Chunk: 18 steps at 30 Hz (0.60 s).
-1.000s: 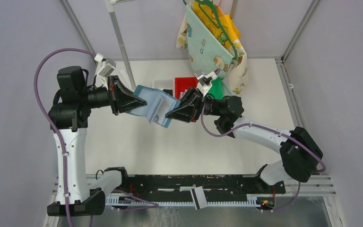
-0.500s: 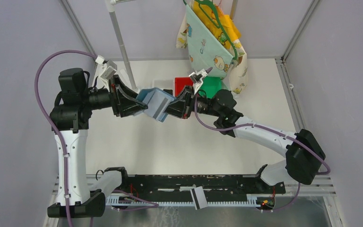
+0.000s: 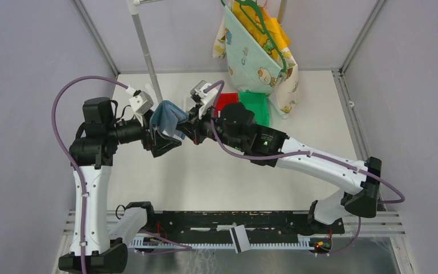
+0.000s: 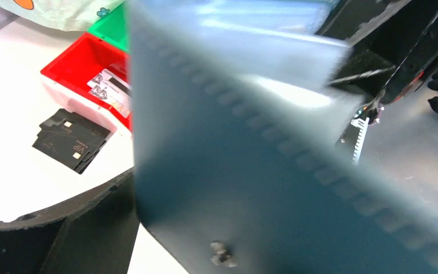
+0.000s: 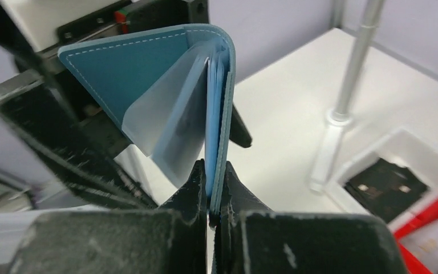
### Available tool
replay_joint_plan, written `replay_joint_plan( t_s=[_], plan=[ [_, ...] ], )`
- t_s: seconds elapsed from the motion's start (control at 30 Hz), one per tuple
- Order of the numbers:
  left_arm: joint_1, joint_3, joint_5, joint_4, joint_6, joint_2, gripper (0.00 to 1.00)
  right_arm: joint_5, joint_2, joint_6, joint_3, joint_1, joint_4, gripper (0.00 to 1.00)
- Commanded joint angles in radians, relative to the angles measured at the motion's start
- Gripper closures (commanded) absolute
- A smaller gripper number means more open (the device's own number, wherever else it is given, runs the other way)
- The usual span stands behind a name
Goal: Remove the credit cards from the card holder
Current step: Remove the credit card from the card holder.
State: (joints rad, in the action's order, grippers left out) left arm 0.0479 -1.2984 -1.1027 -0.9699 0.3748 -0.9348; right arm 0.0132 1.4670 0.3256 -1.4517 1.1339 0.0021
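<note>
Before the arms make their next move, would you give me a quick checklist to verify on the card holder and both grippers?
1. Right gripper pinched on one cover of the card holder: ok.
2. Left gripper gripping the other cover: not ok; its jaws are open.
3. Holder lifted off the table: ok.
4. Covers spread wide enough to reach the pockets: ok, they stand wide apart.
5. A card edge exposed to grasp: cannot tell.
6. Red bin open for drop-off: ok; cards lie in it.
</note>
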Motion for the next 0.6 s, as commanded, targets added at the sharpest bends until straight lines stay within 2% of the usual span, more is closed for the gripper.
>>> replay_joint_plan(
  t_s=[0.0, 0.1, 0.3, 0.57],
  plan=[
    [-0.003, 0.000, 0.036, 0.050, 0.067, 0.029, 0.00, 0.331, 0.092, -0.172, -0.195, 0.073, -0.266, 1.00],
    [-0.003, 0.030, 0.116, 0.131, 0.026, 0.058, 0.02, 0.405, 0.128, -0.196, -0.246, 0.104, -0.314, 1.00],
    [-0.003, 0.077, 0.221, 0.227, 0.008, 0.104, 0.06, 0.451, 0.115, -0.206, -0.236, 0.108, -0.326, 1.00],
    [-0.003, 0.100, 0.246, 0.256, -0.005, 0.099, 0.12, 0.470, 0.097, -0.221, -0.242, 0.112, -0.357, 1.00]
  ],
)
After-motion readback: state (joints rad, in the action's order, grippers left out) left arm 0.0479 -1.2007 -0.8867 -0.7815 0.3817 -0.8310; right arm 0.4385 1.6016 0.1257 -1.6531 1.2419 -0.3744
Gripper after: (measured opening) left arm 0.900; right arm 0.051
